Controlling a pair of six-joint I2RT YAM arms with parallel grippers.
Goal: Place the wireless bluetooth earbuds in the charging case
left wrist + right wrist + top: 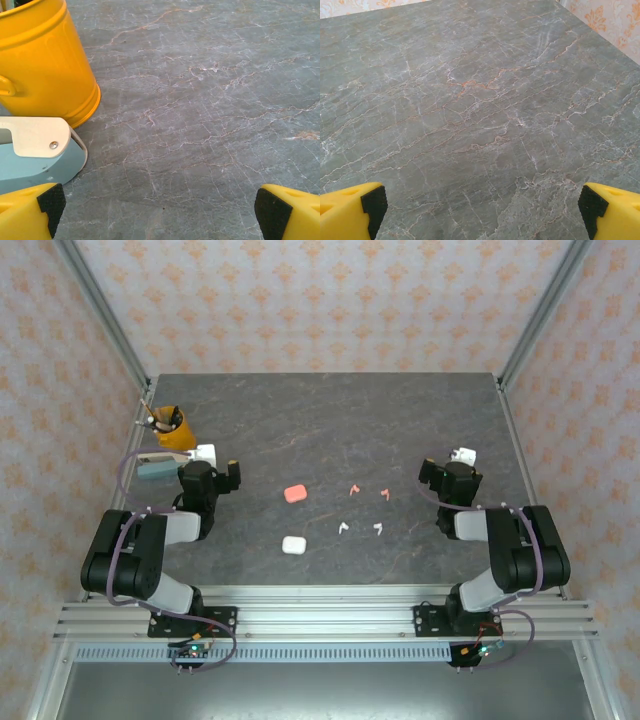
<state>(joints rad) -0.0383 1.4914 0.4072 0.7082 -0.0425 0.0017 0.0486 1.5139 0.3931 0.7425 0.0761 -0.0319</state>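
Two coral-pink earbuds [353, 490] [385, 494] and two white earbuds [343, 529] [379, 529] lie loose on the dark stone table, right of centre. A coral-pink charging case [295, 493] and a white charging case [293, 545] sit just left of them, both lids down. My left gripper [212, 462] hovers at the left, well away from the cases; in the left wrist view it [160, 210] is open over bare stone. At the right, beyond the earbuds, my right gripper [455, 462] [482, 210] is also open, with nothing between its fingers.
A yellow cup [172, 427] [45, 60] holding pens stands at the far left. A pale blue and white stapler-like object [155, 468] [35, 150] lies beside it, close to my left fingertip [50, 202]. Metal frame posts rise at the back corners.
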